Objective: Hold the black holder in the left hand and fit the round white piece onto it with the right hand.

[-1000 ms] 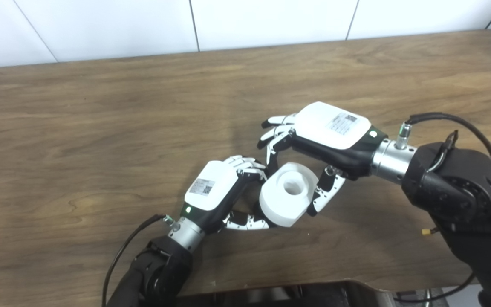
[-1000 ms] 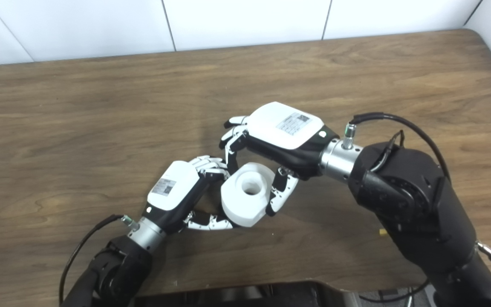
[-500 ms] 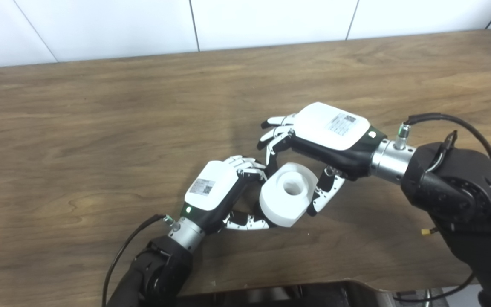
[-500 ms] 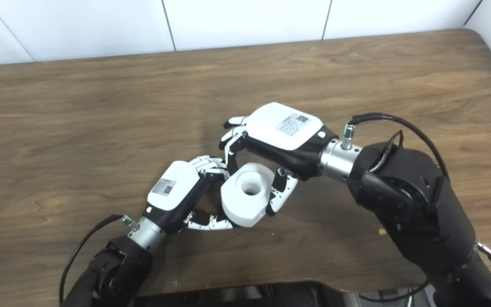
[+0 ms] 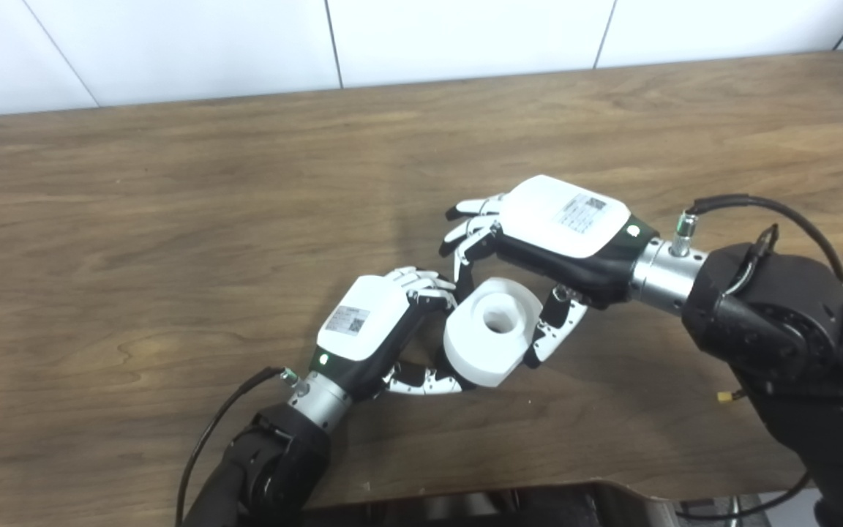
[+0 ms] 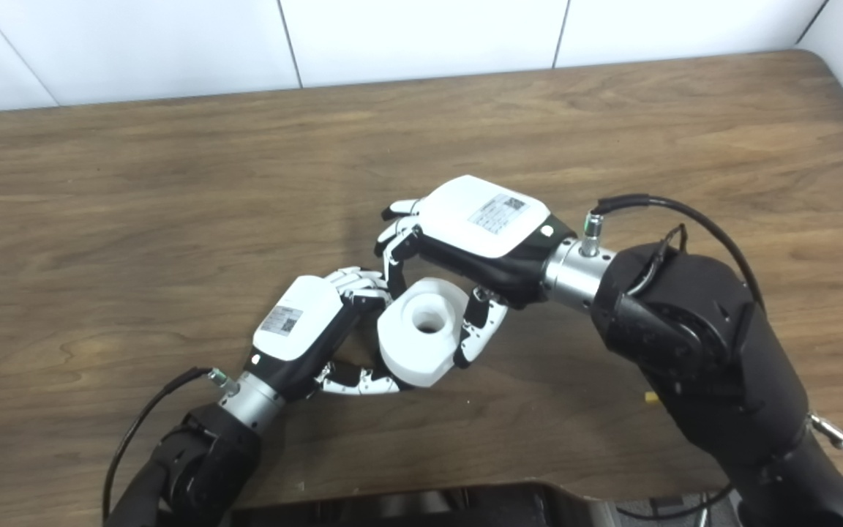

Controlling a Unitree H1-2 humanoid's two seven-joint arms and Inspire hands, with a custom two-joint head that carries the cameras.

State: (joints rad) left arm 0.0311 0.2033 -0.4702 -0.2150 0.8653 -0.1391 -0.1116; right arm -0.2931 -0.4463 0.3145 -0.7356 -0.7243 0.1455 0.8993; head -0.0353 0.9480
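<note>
R hand: fingers curled round the round white piece, thumb on its right side, gripping it just above wooden table | L hand: fingers bent, touching piece's left side; what it holds is hidden | black holder: can't make out, prob. behind piece & L hand

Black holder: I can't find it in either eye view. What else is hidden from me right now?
- Black holder: unseen in both views; the left robot hand and round white piece cover where it would be.
- Seating depth: hidden beneath the piece.
- Right robot hand contact: its fingers curl behind the piece's rim.
</note>
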